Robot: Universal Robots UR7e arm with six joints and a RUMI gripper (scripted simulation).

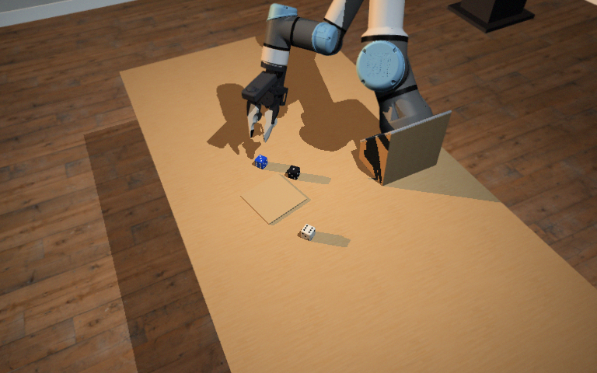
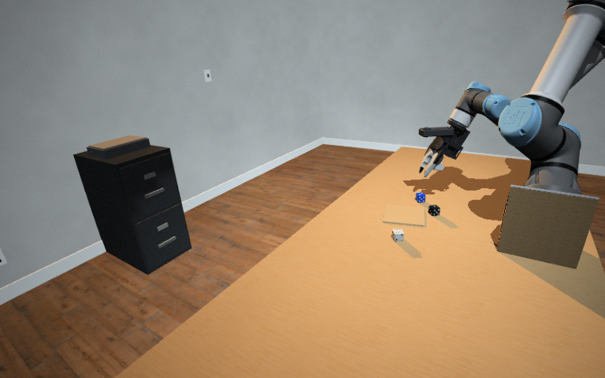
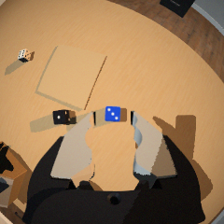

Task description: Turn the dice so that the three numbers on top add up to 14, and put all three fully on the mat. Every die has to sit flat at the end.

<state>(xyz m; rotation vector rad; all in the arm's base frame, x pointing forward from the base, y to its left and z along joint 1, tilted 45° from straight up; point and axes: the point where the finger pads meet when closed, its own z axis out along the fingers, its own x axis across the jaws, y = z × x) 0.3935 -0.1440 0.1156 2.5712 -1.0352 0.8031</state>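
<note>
Poised over the tabletop (image 1: 352, 285) (image 2: 312, 289) (image 3: 140, 47) at the upper middle of the top view: the gripper (image 1: 259, 137) (image 2: 422, 172) (image 3: 113, 112), partly open and holding nothing. Seen between its fingertips in the wrist view, but apart from them and down on the tabletop: the blue die (image 1: 260, 162) (image 2: 420, 197) (image 3: 113, 114), showing three pips there. Near it, just off the mat (image 1: 273, 200) (image 2: 403, 215) (image 3: 72, 77) at the top view's centre: the black die (image 1: 293, 172) (image 2: 434, 210) (image 3: 61, 117), one pip up. Below the mat, lower middle of that view, also off it: the white die (image 1: 307, 231) (image 2: 398, 235) (image 3: 23, 55), six up.
</note>
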